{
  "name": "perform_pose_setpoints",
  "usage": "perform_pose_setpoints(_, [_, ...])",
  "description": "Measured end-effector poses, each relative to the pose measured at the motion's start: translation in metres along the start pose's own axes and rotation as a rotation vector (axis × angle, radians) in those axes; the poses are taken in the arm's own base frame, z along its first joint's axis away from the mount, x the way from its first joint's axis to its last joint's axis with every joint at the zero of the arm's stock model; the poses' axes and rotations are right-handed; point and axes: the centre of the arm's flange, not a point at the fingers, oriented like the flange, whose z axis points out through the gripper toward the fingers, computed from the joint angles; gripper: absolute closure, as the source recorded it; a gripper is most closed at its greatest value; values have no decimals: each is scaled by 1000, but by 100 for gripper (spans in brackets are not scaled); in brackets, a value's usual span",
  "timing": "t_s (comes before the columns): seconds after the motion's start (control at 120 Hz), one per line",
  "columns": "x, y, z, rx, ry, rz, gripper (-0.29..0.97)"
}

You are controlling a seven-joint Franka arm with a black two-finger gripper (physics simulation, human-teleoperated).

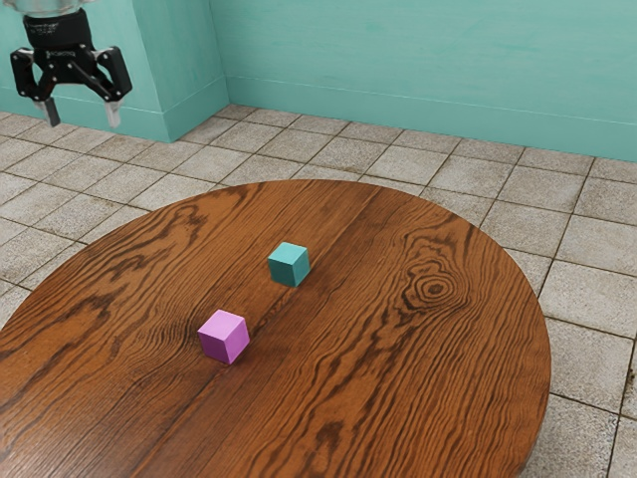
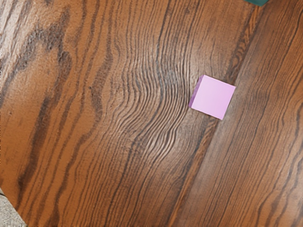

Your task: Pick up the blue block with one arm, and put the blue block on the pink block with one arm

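Gripper: I see my black two-finger gripper [image 1: 82,115] hanging high at the exterior view's upper left, well apart from the table. Its fingers are spread apart and free of both blocks.
Surface: it's a round table of dark-grained brown wood [image 1: 398,378]. In the wrist view its grain [image 2: 94,142] runs in wavy bands under my hand.
Blue block: the small cube-shaped blue block [image 1: 289,264], more teal than blue, sits flat near the middle of the tabletop. I catch only a corner of it [image 2: 258,2] in the wrist view.
Pink block: the small pink block [image 1: 223,337], also a cube, sits flat near the blue one without touching it. It is closer to the camera, toward the exterior view's left, and the wrist view looks down on its top face [image 2: 213,97].
Room: a floor of grey stone tiles [image 1: 498,179] runs around the table. Behind it is a teal wall [image 1: 448,50], with a corner jutting out behind my gripper.
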Motion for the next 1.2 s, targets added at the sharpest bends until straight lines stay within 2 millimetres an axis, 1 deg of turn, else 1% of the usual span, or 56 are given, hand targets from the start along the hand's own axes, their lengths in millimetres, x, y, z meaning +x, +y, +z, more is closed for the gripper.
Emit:
perform_pose_setpoints(0.092, [1, -6, 0, -1, -3, -27, 0])
perform_pose_setpoints(0.117, [0, -8, -12, -10, 24, -34, 0])
perform_pose_setpoints(0.133, [-5, -10, -31, -23, 70, -39, 0])
perform_pose_setpoints(0.15, [-14, -13, -58, -39, 132, -43, 0])
perform_pose_setpoints(0.167, [-28, -15, -85, -55, 196, -44, 0])
perform_pose_setpoints(0.183, [-44, -16, -107, -69, 250, -40, 0])
perform_pose_setpoints(0.208, [-65, -10, -132, -85, 310, -21, 0])
perform_pose_setpoints(0.225, [-80, 1, -144, -94, 342, 5, 0])
perform_pose_setpoints(0.267, [-118, 35, -168, -117, 402, 98, 0])
perform_pose_setpoints(0.3, [-140, 53, -178, -132, 429, 148, 0])
perform_pose_setpoints(0.333, [-153, 61, -183, -141, 440, 175, 0])
perform_pose_setpoints(0.35, [-154, 64, -183, -143, 438, 182, 0])
perform_pose_setpoints(0.358, [-152, 67, -180, -142, 431, 184, 0])
perform_pose_setpoints(0.4, [-131, 77, -161, -128, 376, 187, 0])
perform_pose_setpoints(0.417, [-118, 82, -148, -117, 341, 184, 0])
perform_pose_setpoints(0.433, [-102, 87, -126, -96, 290, 179, 0])
perform_pose_setpoints(0.475, [-66, 96, -63, -34, 163, 163, 0])
perform_pose_setpoints(0.483, [-60, 99, -46, -21, 135, 161, 0])
perform_pose_setpoints(0.508, [-41, 107, 15, 18, 37, 159, 0])
perform_pose_setpoints(0.525, [-33, 111, 51, 38, -15, 161, 0])
perform_pose_setpoints(0.558, [-25, 118, 110, 64, -90, 167, 0])
perform_pose_setpoints(0.575, [-20, 122, 137, 73, -121, 169, 0])
perform_pose_setpoints(0.6, [-11, 127, 172, 81, -155, 171, 0])
perform_pose_setpoints(0.617, [-2, 131, 194, 85, -173, 173, 0])
perform_pose_setpoints(0.625, [6, 135, 205, 87, -179, 176, 0])
perform_pose_setpoints(0.642, [24, 144, 224, 89, -185, 183, 0])
perform_pose_setpoints(0.675, [58, 156, 255, 86, -180, 191, 0])
perform_pose_setpoints(0.708, [99, 163, 282, 71, -163, 189, 0])
perform_pose_setpoints(0.733, [125, 166, 300, 61, -149, 190, 0])
perform_pose_setpoints(0.767, [153, 171, 317, 47, -122, 200, 0])
perform_pose_setpoints(0.8, [176, 172, 328, 37, -89, 210, 0])
perform_pose_setpoints(0.833, [190, 172, 333, 28, -57, 226, 0])
perform_pose_setpoints(0.867, [198, 173, 334, 21, -30, 245, 0])
perform_pose_setpoints(0.95, [205, 177, 327, 2, 23, 296, 0])
perform_pose_setpoints(1.0, [204, 178, 335, -3, 24, 324, 0])
perform_pose_setpoints(1.108, [198, 180, 364, -15, 12, 378, 0])
perform_pose_setpoints(1.15, [198, 181, 368, -20, 25, 401, 0])
perform_pose_setpoints(1.2, [199, 183, 369, -29, 52, 434, 0])
